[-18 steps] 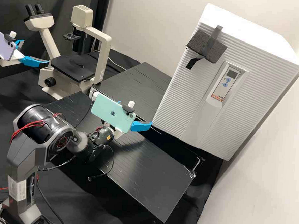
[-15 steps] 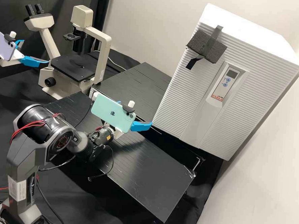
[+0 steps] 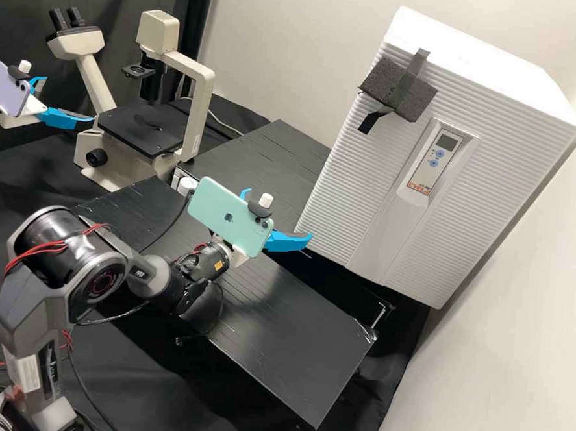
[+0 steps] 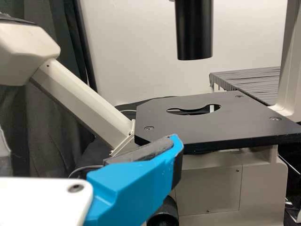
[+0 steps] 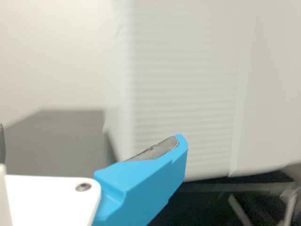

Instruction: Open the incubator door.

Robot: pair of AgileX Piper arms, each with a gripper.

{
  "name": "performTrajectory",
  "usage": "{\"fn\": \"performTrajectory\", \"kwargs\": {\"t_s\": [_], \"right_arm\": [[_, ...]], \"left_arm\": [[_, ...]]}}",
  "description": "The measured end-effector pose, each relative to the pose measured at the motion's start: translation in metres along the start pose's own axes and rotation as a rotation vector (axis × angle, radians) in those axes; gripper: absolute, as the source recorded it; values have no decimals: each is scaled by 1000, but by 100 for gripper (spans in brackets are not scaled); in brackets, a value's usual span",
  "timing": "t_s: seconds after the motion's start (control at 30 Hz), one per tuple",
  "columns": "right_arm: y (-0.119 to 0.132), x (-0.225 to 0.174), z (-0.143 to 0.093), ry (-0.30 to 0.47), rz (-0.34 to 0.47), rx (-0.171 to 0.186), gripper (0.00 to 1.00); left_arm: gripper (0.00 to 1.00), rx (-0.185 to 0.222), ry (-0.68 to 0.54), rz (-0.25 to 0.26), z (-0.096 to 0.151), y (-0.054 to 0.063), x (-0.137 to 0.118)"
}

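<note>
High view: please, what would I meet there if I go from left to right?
Purple phone → microscope → right claw → control panel of the incubator.

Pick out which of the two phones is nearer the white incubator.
The mint-green phone, close to the incubator; the lilac phone is farther off, over beside the microscope.

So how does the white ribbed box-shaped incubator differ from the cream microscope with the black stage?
The incubator is a closed box; the microscope is an open frame. The incubator carries a small dark display on its front, while the microscope has two black eyepieces. Both have pale bodies.
</note>
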Motion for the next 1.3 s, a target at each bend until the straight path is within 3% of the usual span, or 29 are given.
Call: {"fn": "performTrajectory", "kwargs": {"t_s": [0.1,0.23,0.43,0.53,0.63,0.97,1.3], "right_arm": [[22,7,-11,42,75,10,100],[39,20,-24,57,115,14,100],[58,36,-33,-1,159,20,100],[66,40,-36,-36,203,3,100],[72,43,-39,-60,237,17,100],[84,49,-64,-24,259,-14,100],[86,54,-72,-11,256,-42,100]], "left_arm": [[100,0,0,0,0,0,0],[100,0,0,0,0,0,0],[100,0,0,0,0,0,0],[100,0,0,0,0,0,0],[100,0,0,0,0,0,0],[100,0,0,0,0,0,0],[100,0,0,0,0,0,0]]}}
